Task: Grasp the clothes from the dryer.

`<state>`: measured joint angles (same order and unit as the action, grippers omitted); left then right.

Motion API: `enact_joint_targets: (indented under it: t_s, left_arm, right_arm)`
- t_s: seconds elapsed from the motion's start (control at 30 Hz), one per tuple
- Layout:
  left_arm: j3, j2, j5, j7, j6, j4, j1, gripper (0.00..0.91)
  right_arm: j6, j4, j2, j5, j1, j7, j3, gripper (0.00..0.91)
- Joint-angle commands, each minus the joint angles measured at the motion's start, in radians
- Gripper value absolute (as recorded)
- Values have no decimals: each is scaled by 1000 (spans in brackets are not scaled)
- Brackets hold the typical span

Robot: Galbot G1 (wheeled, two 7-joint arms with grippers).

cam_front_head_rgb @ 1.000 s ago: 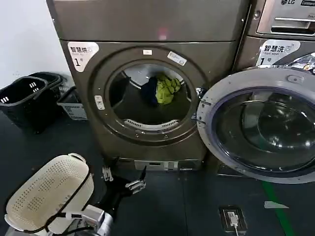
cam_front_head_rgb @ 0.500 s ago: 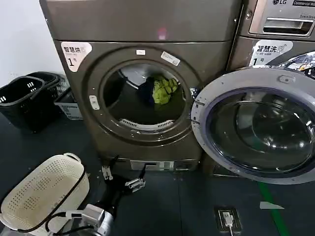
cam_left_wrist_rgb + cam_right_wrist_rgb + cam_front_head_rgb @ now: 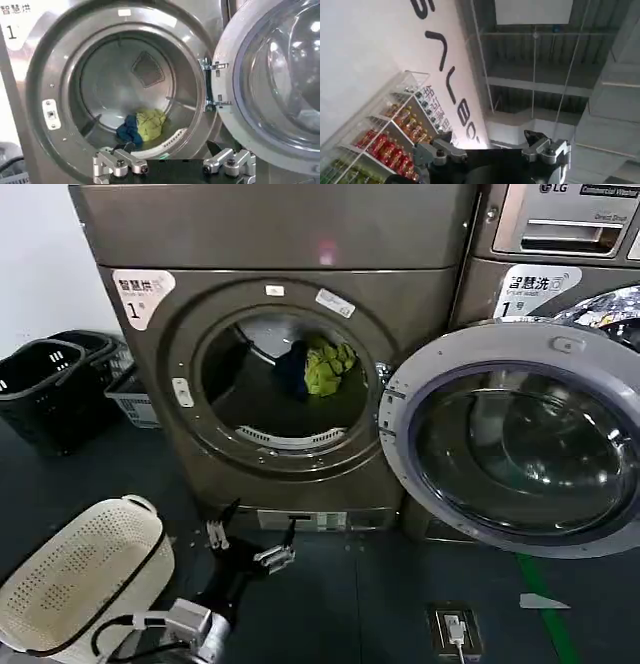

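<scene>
Two clothes (image 3: pixel 318 368), one lime, one navy, lie inside the dryer (image 3: pixel 270 254) ahead of the left gripper (image 3: pixel 252 540), fingers spread, empty; right gripper (image 3: pixel 492 150) likewise released.

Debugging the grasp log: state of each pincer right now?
Left pincer: open, empty, low in front of the dryer.
Right pincer: open, empty, aimed up at the ceiling.
</scene>
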<state>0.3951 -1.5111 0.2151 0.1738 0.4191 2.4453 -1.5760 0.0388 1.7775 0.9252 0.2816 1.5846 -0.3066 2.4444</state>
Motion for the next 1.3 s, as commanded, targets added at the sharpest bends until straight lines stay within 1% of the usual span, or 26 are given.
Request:
enact_joint_targets:
  t_s: [0.03,0.3,0.77,1.13,1.3]
  left_arm:
    - [3,1,2,-6,11,5,-2,907]
    - [7,-3,13,-34,10,0,-4,907]
    - [15,-18,14,-43,38,-4,-19,907]
    - [21,-20,10,-46,88,-3,-12,907]
    - [25,-16,11,-45,124,-12,9,907]
  right_arm:
    - [7,1,-1,-18,3,18,0,907]
    - [-11,-11,-5,19,4,-4,13,907]
    - [-26,-25,-16,31,-15,-3,-6,907]
    - [-37,-28,-15,37,-15,-7,-14,907]
    - [-46,-24,-13,35,-29,-2,-32,907]
